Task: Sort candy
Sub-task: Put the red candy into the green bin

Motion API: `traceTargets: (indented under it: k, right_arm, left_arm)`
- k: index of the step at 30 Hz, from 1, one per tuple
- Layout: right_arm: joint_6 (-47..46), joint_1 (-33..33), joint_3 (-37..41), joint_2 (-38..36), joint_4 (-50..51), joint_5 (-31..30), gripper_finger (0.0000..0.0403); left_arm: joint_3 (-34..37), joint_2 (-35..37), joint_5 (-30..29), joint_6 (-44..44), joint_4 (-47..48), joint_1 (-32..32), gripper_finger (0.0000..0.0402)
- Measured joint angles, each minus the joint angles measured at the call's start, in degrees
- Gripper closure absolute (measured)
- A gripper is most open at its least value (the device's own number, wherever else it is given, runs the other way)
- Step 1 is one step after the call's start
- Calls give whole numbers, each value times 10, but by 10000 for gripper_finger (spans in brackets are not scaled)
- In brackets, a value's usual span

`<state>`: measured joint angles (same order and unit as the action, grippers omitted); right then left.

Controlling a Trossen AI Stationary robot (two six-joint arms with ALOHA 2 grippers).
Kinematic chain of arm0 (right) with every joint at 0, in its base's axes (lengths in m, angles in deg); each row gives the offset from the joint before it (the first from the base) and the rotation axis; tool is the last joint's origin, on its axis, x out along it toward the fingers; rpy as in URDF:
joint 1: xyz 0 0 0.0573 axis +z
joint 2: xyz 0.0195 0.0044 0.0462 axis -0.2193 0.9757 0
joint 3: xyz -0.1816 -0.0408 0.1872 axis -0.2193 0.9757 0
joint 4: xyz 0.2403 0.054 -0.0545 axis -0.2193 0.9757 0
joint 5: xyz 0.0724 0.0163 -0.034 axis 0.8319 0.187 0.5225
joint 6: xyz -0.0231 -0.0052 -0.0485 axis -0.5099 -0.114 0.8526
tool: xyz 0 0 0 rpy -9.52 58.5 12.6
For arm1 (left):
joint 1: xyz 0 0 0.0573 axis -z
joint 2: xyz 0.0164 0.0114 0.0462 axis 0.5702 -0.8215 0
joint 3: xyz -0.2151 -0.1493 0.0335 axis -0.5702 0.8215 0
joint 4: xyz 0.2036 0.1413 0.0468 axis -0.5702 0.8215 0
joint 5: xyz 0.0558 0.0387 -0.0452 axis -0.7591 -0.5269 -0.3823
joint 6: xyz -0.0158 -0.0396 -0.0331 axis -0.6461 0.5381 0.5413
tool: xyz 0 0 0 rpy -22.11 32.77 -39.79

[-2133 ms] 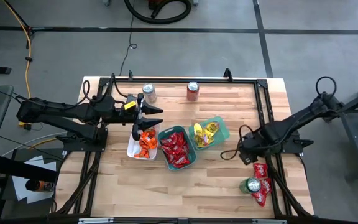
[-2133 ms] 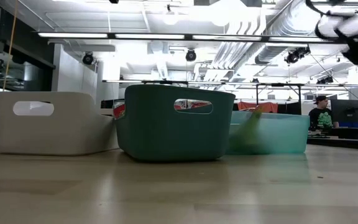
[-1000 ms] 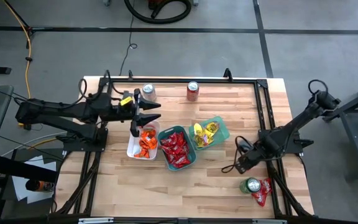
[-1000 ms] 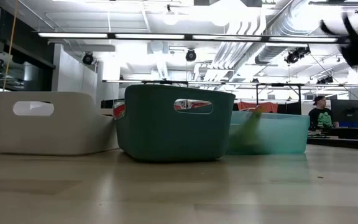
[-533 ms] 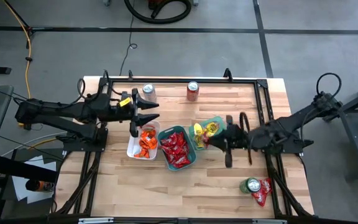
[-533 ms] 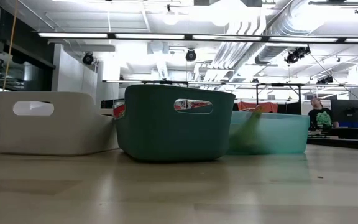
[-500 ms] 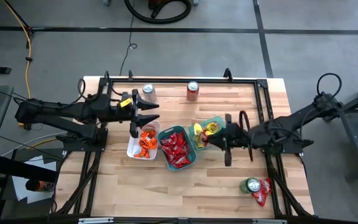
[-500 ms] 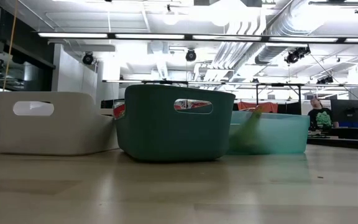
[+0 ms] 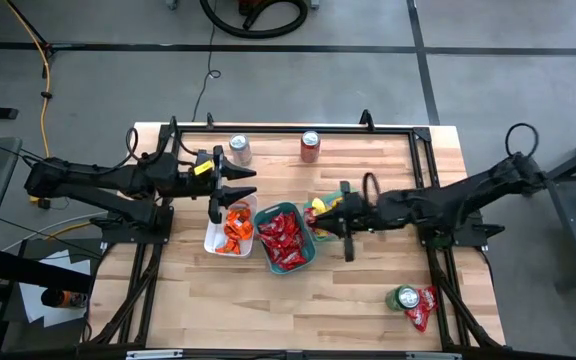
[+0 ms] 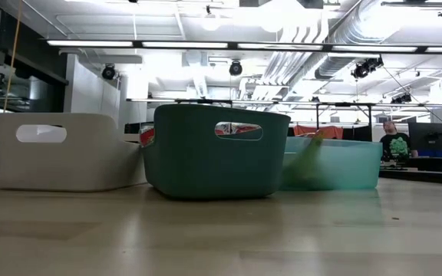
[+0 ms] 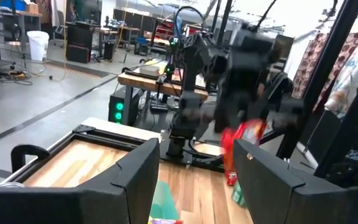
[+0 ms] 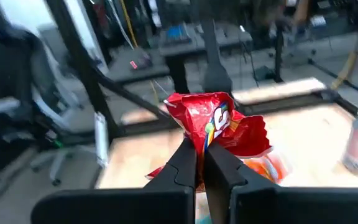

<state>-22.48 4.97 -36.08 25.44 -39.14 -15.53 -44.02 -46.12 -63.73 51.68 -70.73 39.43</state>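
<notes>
My right gripper (image 9: 320, 224) reaches in from the right over the trays, shut on a red candy packet (image 12: 215, 124). That packet also shows in the left wrist view as a red candy packet (image 11: 241, 142). A white tray (image 9: 230, 232) holds orange candy. Beside it a dark teal tray (image 9: 285, 240) holds red candy. The light green tray (image 10: 332, 162) holds yellow candy (image 9: 320, 208). My left gripper (image 9: 246, 183) hangs open over the white tray's far end, holding nothing. My right gripper pinches the red packet by one crumpled edge (image 12: 204, 142) between its two fingers (image 12: 185, 163). The arm comes from the table's right. The packet sticks out beyond the fingertips, lifted clear above the trays.
A silver can (image 9: 239, 148) and a red can (image 9: 310, 145) stand at the far edge. A green can (image 9: 404, 298) stands at the near right with more red candy (image 9: 424, 306) beside it. A black frame (image 9: 423, 160) borders the table.
My right gripper has swung from beside the green can toward the table's left and far side. It now hangs over the trays, carrying the red packet lifted clear.
</notes>
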Motion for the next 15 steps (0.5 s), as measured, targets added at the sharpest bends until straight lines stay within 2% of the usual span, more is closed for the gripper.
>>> traceTargets:
  k: [4, 9, 12, 15]
  right_arm:
    - [-5, -12, 0, 64, -16, 23, 399]
    - [-68, -24, 0, 135, -39, 26, 389]
    - [-107, -31, 0, 160, -35, 28, 361]
    - [-116, -39, 0, 173, -34, 61, 314]
  left_arm:
    - [0, 0, 0, 0, 0, 0, 211]
    - [0, 0, 0, 0, 0, 0, 211]
    - [0, 0, 0, 0, 0, 0, 211]
    - [0, 0, 0, 0, 0, 0, 211]
